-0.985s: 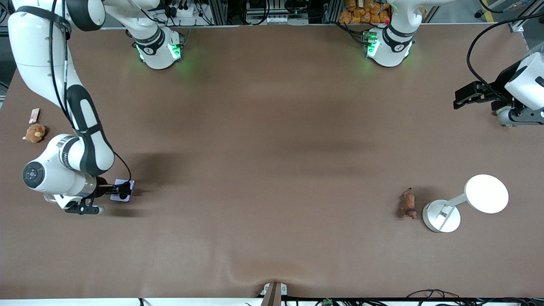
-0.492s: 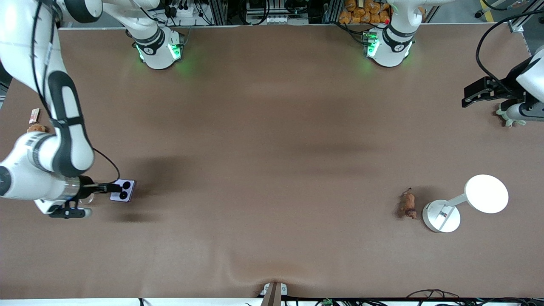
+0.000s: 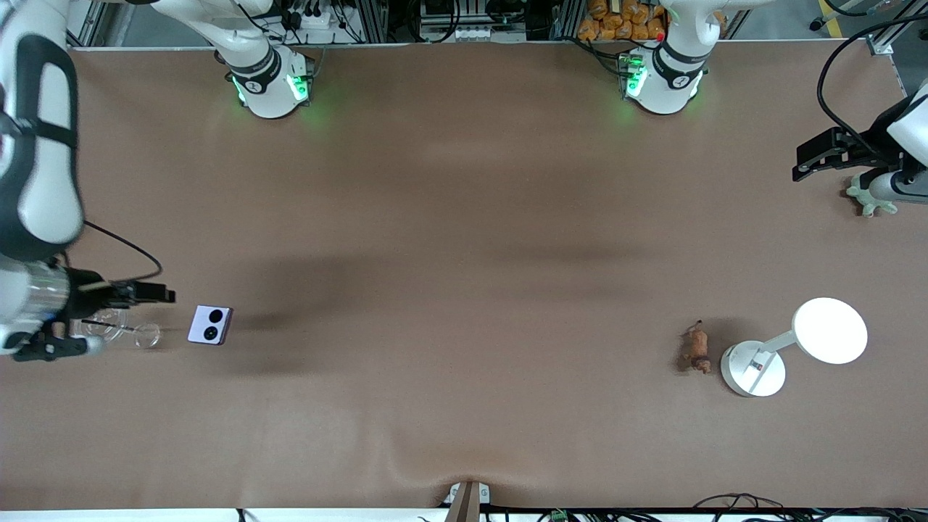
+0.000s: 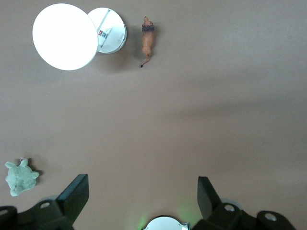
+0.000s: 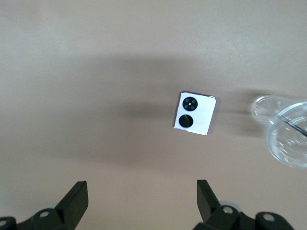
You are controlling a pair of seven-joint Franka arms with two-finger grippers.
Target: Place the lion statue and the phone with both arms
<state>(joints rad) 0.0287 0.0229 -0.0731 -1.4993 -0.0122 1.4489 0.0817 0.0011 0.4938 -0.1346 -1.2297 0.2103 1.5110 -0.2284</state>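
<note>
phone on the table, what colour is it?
Pale lavender, with two round black camera circles on its upper face. The phone shows best in the right wrist view.

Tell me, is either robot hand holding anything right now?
No. Both grippers are open and empty: the right gripper is up away from the phone, and the left gripper is apart from the lion statue.

The right gripper (image 3: 156, 293) hangs at the front view's left edge with fingers spread wide and empty, while the left gripper (image 3: 815, 156) hovers at the upper right edge, fingers likewise parted.
</note>
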